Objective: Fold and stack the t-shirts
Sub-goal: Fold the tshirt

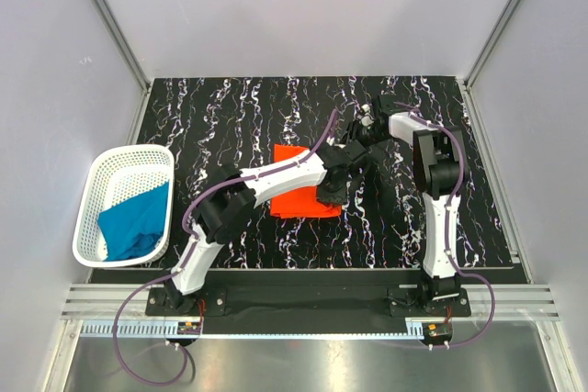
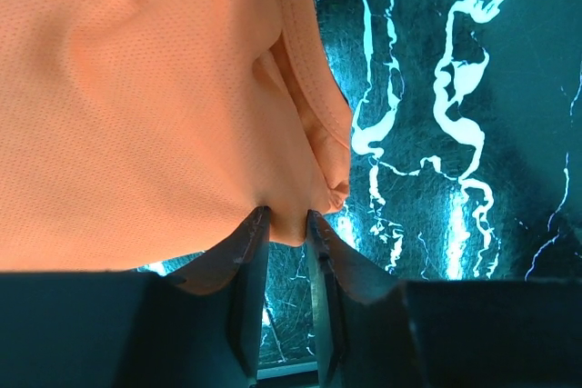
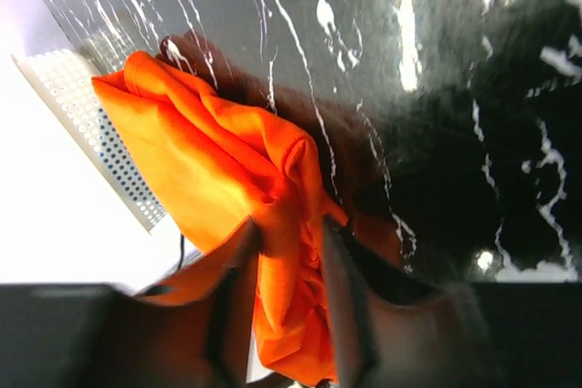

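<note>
The orange-red t-shirt [image 1: 299, 197] lies partly folded on the black marbled table, mid-table. My left gripper [image 1: 333, 186] is at its right edge. In the left wrist view the left gripper [image 2: 286, 220] is part open around a fold of the orange cloth [image 2: 136, 115]. My right gripper [image 1: 356, 140] is just beyond the shirt's far right corner. In the right wrist view it [image 3: 289, 233] is closing on a bunched part of the orange shirt [image 3: 227, 152]. The teal t-shirt [image 1: 136, 223] lies crumpled in the basket at the left.
A white mesh basket [image 1: 129, 155] stands at the table's left edge; its wall also shows in the right wrist view [image 3: 82, 124]. The two arms come close together over the shirt's right side. Grey walls enclose the table.
</note>
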Action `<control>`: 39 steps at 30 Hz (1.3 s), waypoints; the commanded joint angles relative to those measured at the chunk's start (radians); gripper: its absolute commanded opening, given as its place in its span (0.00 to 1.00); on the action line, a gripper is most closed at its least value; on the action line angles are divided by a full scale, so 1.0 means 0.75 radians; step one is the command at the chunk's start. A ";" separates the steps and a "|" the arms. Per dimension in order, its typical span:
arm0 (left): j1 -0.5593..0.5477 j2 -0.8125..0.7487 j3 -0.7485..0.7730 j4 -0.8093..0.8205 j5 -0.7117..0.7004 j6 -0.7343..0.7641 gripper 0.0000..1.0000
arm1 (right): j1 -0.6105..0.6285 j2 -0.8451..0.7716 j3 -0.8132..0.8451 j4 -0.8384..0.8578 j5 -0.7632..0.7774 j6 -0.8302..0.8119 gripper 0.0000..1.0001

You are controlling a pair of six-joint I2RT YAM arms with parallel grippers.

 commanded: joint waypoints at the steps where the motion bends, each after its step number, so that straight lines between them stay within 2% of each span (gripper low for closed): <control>1: 0.000 0.008 0.057 0.008 0.043 0.023 0.27 | 0.010 0.026 0.069 0.005 -0.011 0.014 0.36; 2: 0.000 0.010 0.064 0.008 0.047 0.025 0.26 | 0.010 0.030 0.071 0.005 -0.007 0.018 0.32; 3: 0.000 0.012 0.068 0.008 0.059 0.029 0.25 | 0.010 0.036 0.079 0.005 0.007 0.026 0.22; 6: 0.000 0.023 0.076 0.010 0.094 0.050 0.19 | 0.010 0.050 0.102 0.003 0.033 0.044 0.03; 10: 0.000 0.035 0.078 0.024 0.164 0.066 0.09 | 0.010 0.069 0.126 0.003 0.085 0.059 0.00; 15: 0.002 0.035 0.070 0.039 0.188 0.089 0.06 | 0.010 0.103 0.159 -0.009 0.077 0.051 0.00; 16: 0.004 0.035 0.070 0.039 0.192 0.095 0.06 | 0.010 0.105 0.159 -0.011 0.075 0.051 0.00; 18: 0.006 0.025 0.072 0.041 0.194 0.109 0.23 | 0.010 0.105 0.157 -0.017 0.058 0.047 0.00; 19: 0.010 0.004 0.068 0.041 0.196 0.113 0.30 | 0.010 0.103 0.159 -0.021 0.052 0.040 0.01; 20: 0.016 -0.010 0.066 0.041 0.201 0.121 0.38 | 0.010 0.093 0.165 -0.027 0.052 0.034 0.16; 23: 0.049 -0.106 0.043 0.043 0.205 0.166 0.54 | 0.008 0.058 0.200 -0.113 0.095 -0.035 0.34; 27: 0.139 -0.338 -0.036 0.089 0.258 0.258 0.59 | 0.004 -0.019 0.245 -0.315 0.181 -0.131 0.53; 29: 0.233 -0.411 -0.108 0.136 0.325 0.291 0.58 | -0.006 -0.101 0.211 -0.361 0.254 -0.164 0.56; 34: 0.513 -0.562 -0.355 0.374 0.587 0.373 0.46 | -0.012 -0.275 0.057 -0.400 0.302 -0.176 0.61; 37: 0.636 -0.560 -0.439 0.580 0.754 0.371 0.40 | 0.010 -0.373 -0.049 -0.387 0.218 -0.166 0.55; 39: 0.677 -0.509 -0.450 0.638 0.838 0.371 0.38 | 0.069 -0.430 -0.119 -0.359 0.140 -0.168 0.52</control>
